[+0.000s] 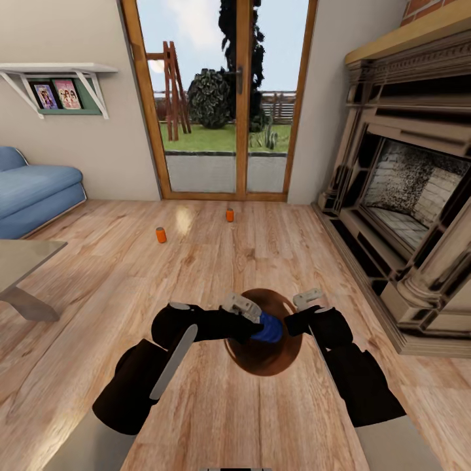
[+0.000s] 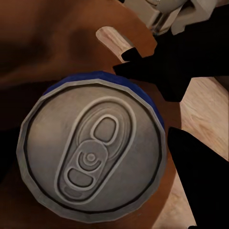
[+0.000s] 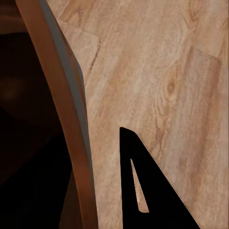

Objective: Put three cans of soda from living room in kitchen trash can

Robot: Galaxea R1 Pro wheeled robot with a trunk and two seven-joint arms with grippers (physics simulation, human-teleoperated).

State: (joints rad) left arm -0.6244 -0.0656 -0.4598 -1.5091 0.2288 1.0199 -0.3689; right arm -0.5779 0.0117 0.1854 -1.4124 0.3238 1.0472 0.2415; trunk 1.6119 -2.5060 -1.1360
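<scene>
Across the living room the wood floor (image 1: 216, 418) runs from the robot up to the wooden-framed glass garden doors (image 1: 226, 104), with the carved stone fireplace (image 1: 405, 190) along the right wall and the blue sofa (image 1: 33, 190) at far left under a small wall shelf (image 1: 59, 82); corner of a glass table (image 1: 23, 261) at left edge. Close in front of the robot sits the tash can (image 1: 265, 360), round, brown inside, seen from above, both black arms reaching to it. Left gripper (image 1: 258, 324) is over the bin's mouth with the dark blue soda can (image 1: 268, 329) at its tip; the left wrist view has the can's grey top (image 2: 93, 152) with pull tab very close to the camera, between the dark fingers, brown bin interior behind it. The can looks held, fingers closed on its sides, but the contact itself is mostly hidden by the can's top. Right gripper (image 1: 304, 314) sits at the bin's right rim, just beside the blue can; right wrist view shows the bin's rim (image 3: 71, 119) edge-on with one dark fingertip (image 3: 152, 191) outside it over the floor, other finger a black shape inside the rim at lower left, but can't tell how wide it stands or whether it grips the rim. Two orange soda cans are upright on the floor well ahead, apart from each other: one (image 1: 161, 235) left of centre, one (image 1: 229, 215) nearer the doors.
</scene>
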